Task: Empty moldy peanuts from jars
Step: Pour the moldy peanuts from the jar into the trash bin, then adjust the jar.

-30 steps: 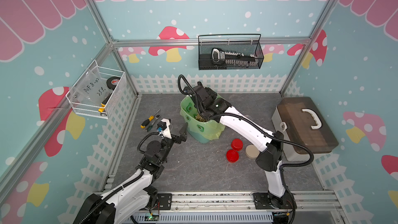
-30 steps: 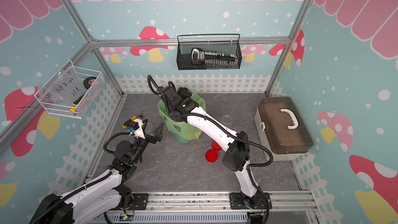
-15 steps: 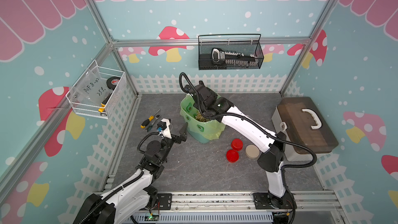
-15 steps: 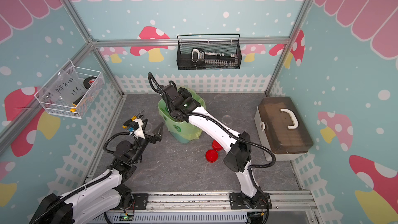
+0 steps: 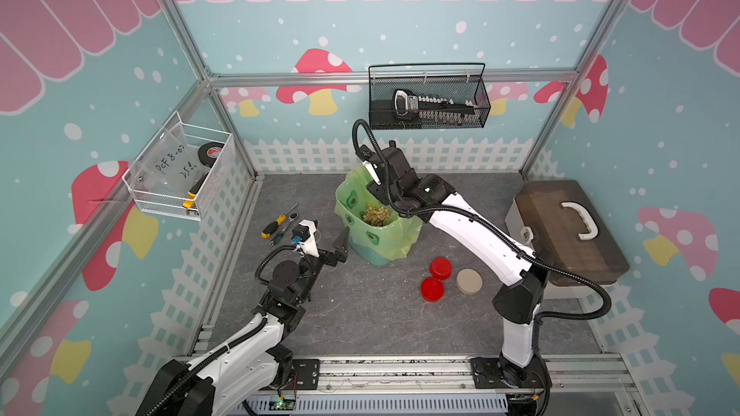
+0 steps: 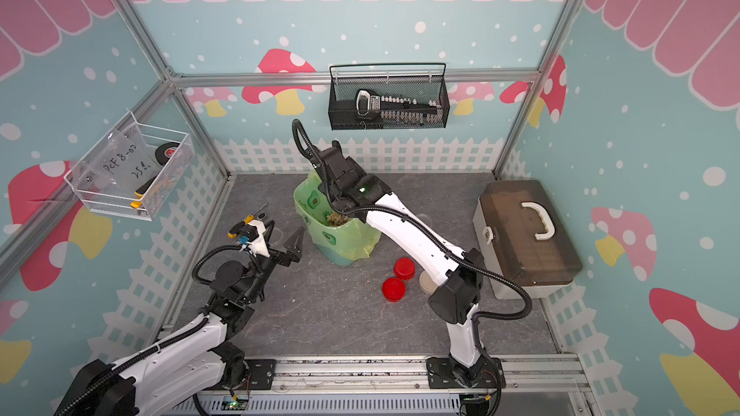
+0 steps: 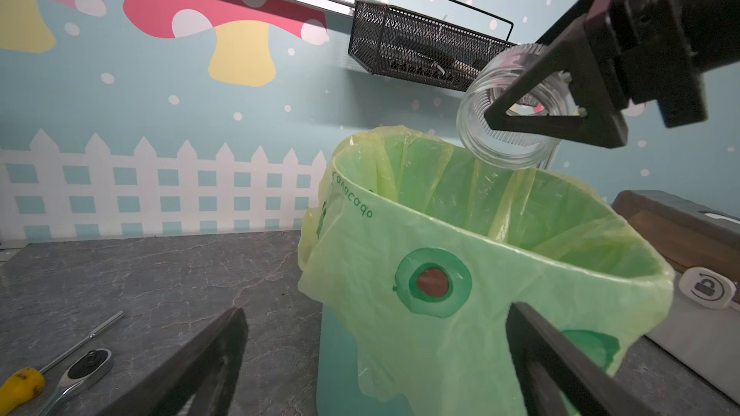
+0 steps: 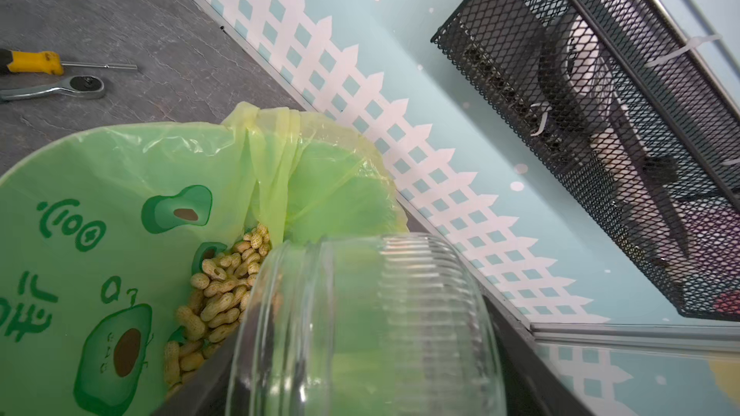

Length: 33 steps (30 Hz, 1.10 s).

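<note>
The right pincer [image 7: 516, 114], black and angular, pinches a clear, ribbed round jar [image 8: 360, 314], tipped mouth-down and empty; beneath it, knobbly tan peanuts [image 8: 216, 302] heap inside the crinkly green bag [image 7: 440, 234]. The left pincer [image 7: 378, 312] stands spread wide, that bag just ahead of it.

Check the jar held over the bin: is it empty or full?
Empty: the tipped jar shows clear glass throughout; the peanuts lie in the bin below.

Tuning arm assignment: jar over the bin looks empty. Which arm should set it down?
Right. The right gripper holds the empty jar tilted over the bag-lined bin; the left gripper sits open beside the bin, so using it would likely need a handover.
</note>
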{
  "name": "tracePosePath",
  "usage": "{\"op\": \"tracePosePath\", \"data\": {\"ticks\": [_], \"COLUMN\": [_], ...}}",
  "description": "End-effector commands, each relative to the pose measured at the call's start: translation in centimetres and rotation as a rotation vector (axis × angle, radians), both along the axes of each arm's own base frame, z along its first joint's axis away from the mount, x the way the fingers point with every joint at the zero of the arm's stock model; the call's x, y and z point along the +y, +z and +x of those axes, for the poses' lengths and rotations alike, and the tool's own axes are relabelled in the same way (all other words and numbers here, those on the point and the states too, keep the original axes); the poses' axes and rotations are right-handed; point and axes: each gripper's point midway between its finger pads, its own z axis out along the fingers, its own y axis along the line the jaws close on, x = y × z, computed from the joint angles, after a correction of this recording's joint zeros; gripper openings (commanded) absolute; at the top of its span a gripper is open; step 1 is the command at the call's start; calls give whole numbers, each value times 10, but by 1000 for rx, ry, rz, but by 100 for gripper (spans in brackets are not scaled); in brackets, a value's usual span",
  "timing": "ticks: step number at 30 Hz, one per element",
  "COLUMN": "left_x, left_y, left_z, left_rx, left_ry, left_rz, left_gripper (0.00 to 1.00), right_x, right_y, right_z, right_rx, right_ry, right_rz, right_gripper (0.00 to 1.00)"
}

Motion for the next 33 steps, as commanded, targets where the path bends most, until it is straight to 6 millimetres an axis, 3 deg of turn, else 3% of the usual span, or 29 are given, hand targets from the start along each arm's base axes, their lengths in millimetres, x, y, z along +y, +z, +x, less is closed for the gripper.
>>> {"op": "tracePosePath", "data": {"ticks": [1, 19, 26, 33], "left_x": [-1, -3, -2, -3], "left_y": [15, 15, 15, 15], "left_z": [2, 2, 2, 2], "left_rx": [-32, -30, -31, -30], "left_ry": [-6, -13, -11, -14], "left_rz": [-7, -3, -3, -3], "left_gripper": [99, 99, 99, 99], "right_x": [-8, -28, -39, -38], "right_y": [32, 33, 48, 59], "right_z": [-9, -8, -11, -21], "right_rx": [-16, 138, 195, 261], "right_ry": [9, 79, 140, 231], "right_rz": [140, 474, 671, 815], "right_gripper": [48, 48, 47, 47]}}
